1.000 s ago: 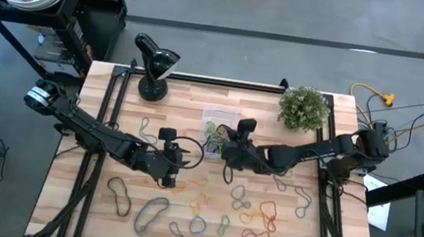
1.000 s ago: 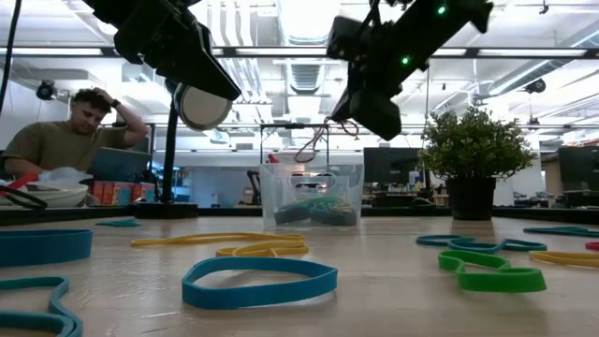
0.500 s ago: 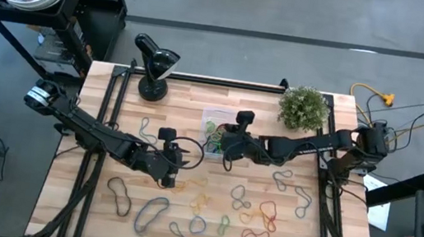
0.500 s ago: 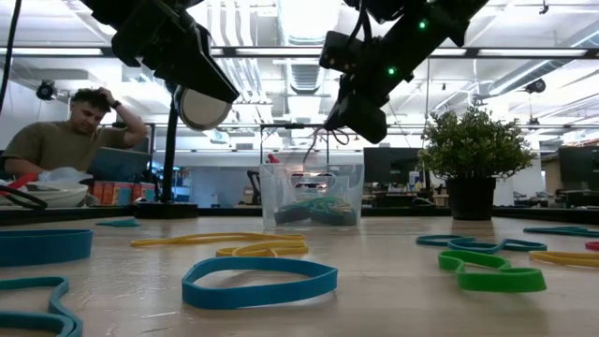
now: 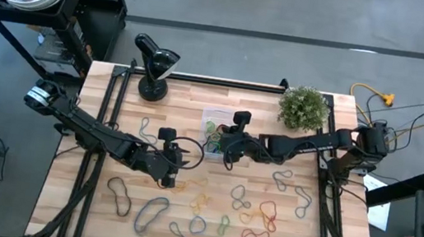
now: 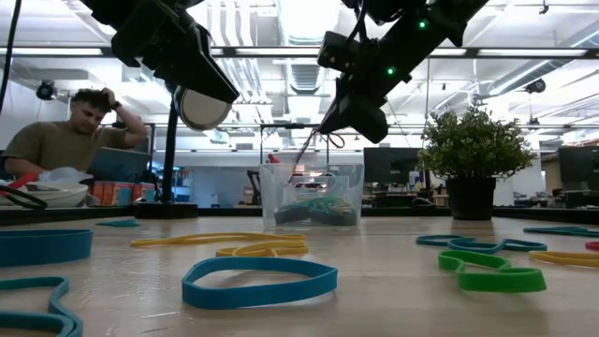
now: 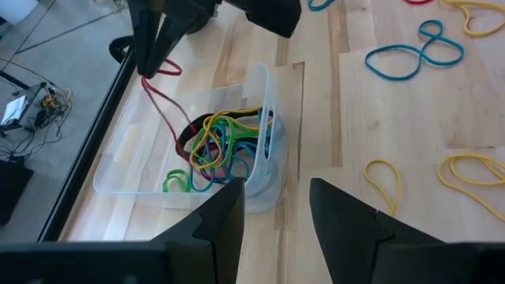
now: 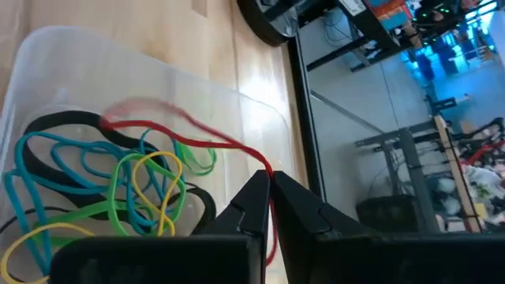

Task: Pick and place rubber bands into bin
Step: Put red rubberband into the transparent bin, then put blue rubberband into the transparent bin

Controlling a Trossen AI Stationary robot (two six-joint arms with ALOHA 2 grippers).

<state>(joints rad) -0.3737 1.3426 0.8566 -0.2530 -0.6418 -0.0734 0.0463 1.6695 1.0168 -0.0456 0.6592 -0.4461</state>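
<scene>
We see the right gripper [image 8: 267,183] jaws pinching a red rubber band [image 7: 162,102], which hangs lengthwise, probably straight down, into the bin [image 7: 138,162].

— Where's the bin [image 5: 216,129]?
— Mid-table, clear, upright, holding a coloured tangle; a red band [image 8: 185,134] dangles into it.
— Other rubber bands [image 5: 256,216]?
— Scattered flat on the wood nearer the front
</scene>
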